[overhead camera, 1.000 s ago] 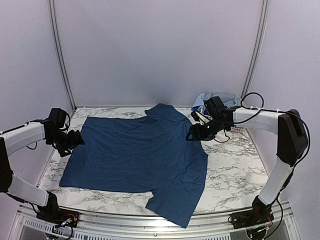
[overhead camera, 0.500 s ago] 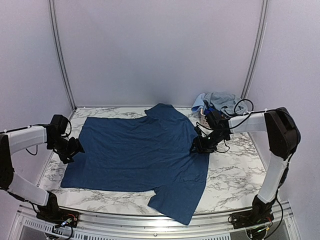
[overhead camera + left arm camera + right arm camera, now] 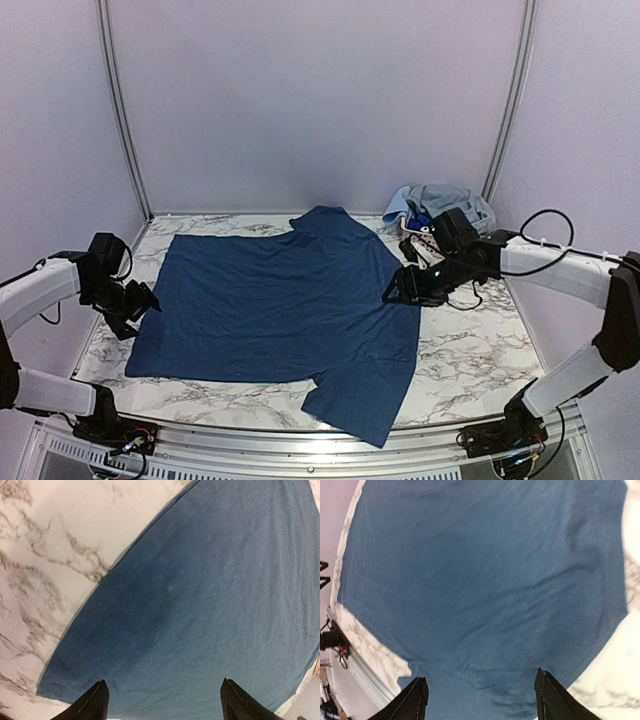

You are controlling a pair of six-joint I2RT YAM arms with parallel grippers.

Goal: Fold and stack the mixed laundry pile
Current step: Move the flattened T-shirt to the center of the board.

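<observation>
Navy shirt [image 3: 280, 300], top view: spread flat across the middle of the marble desk [image 3: 470, 345], straight hem toward the left edge, one short sleeve toward the far edge, the other reaching the near edge right of centre; dull dark blue, lightly creased.
Laundry pile [image 3: 438, 203], top view: a small heap of pale blue and grey-blue cloth bunched in the far right corner, apart from the shirt.
Left gripper [image 3: 138, 303], top view: low at the shirt's hem, near the left edge of the desk.
Right gripper [image 3: 397, 292], top view: low at the shirt's right side, where cloth meets bare marble.
Navy shirt [image 3: 200, 600], left wrist view: fills most of the frame, plain cloth, its border running diagonally to a corner at lower left; desk [image 3: 45, 545] bare beside it.
Left gripper [image 3: 162, 684], left wrist view: jaws wide apart, nothing between them, over the cloth near that corner.
Navy shirt [image 3: 485, 580], right wrist view: soft wrinkles run across it; desk [image 3: 612, 692] shows at lower right and lower left.
Right gripper [image 3: 480, 681], right wrist view: jaws spread, holding nothing, above the cloth.
</observation>
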